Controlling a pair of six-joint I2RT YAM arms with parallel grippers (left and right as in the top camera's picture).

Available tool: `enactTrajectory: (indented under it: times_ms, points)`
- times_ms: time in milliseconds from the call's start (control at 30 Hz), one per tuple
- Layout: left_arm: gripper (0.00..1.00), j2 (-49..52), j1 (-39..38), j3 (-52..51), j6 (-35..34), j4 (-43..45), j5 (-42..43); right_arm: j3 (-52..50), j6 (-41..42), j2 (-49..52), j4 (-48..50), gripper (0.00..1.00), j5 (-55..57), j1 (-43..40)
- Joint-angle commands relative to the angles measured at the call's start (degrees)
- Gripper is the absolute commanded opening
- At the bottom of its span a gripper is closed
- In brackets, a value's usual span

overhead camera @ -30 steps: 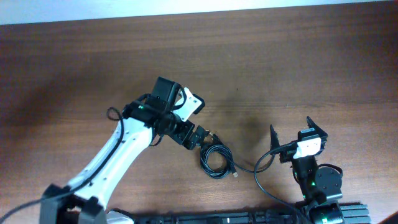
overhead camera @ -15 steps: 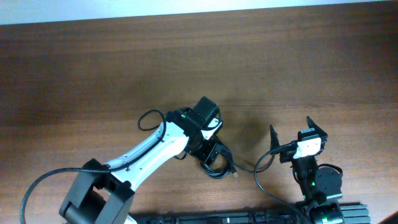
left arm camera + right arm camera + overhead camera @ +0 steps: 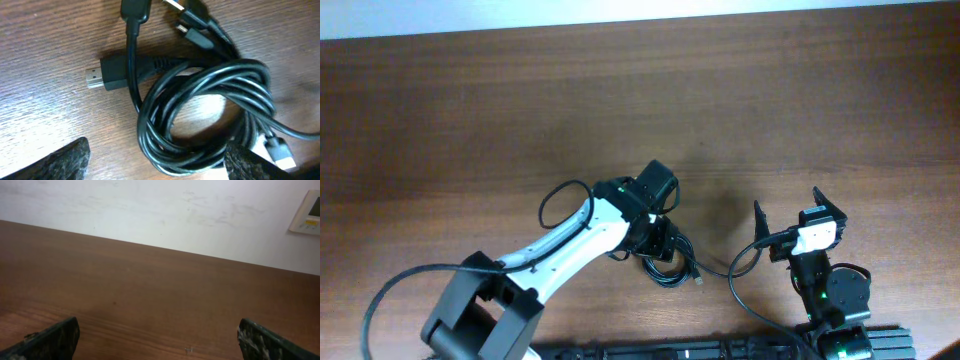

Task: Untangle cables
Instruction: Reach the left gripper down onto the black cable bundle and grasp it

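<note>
The table [image 3: 470,120] lies bare across its whole left and far side, right out to the pale back edge, so there is plenty of room there. Toward the near side, about the middle, the left pincer [image 3: 655,240] hangs over the cables [image 3: 672,268], a tight black coil with plugs sticking out. Seen from its wrist, the fingertips [image 3: 60,160] stand wide apart on either side of the coil, gripping nothing. A silvery plug [image 3: 92,77] lies flat left of the coil. Well apart to the right, the right pincer [image 3: 792,212] is spread fully and empty, facing bare table and wall [image 3: 150,210]. A second ago the left pincer sat up-left of the coil; the coil and right arm have not moved.
</note>
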Motion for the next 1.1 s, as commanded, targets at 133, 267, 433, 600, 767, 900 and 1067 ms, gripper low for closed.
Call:
enactTrajectory:
  times_ms: [133, 267, 433, 600, 767, 900, 1067]
  points:
    - [0.84, 3.26, -0.35, -2.4, -2.43, 2.86, -1.05, -0.31, -0.33, -0.37, -0.26, 0.99, -0.37, -0.26]
    - [0.65, 3.41, -0.35, -2.49, -2.4, 3.91, -1.05, -0.31, -0.33, -0.39, -0.26, 0.99, -0.37, -0.26]
    - [0.43, 4.57, -0.35, -2.56, -2.4, 4.35, -1.05, -0.31, -0.33, -0.39, -0.26, 0.99, -0.37, -0.26]
    - [0.25, 7.17, -0.35, -2.56, -2.4, 4.98, -0.98, -0.31, -0.33, -0.39, -0.28, 0.99, -0.37, -0.26]
    - [0.0, 7.15, -0.28, -2.54, -1.14, 7.82, -1.03, -0.31, -0.33, -0.37, -0.28, 0.99, -0.37, -0.26]
    - [0.0, 7.15, -0.02, -0.7, 5.55, 9.86, -1.05, -0.31, -0.33, -0.39, -0.28, 0.99, -0.37, -0.26]
    - [0.0, 7.15, 0.0, 5.7, 8.63, 14.91, -7.72, -0.31, -0.33, -0.37, -0.28, 0.99, -0.37, -0.26]
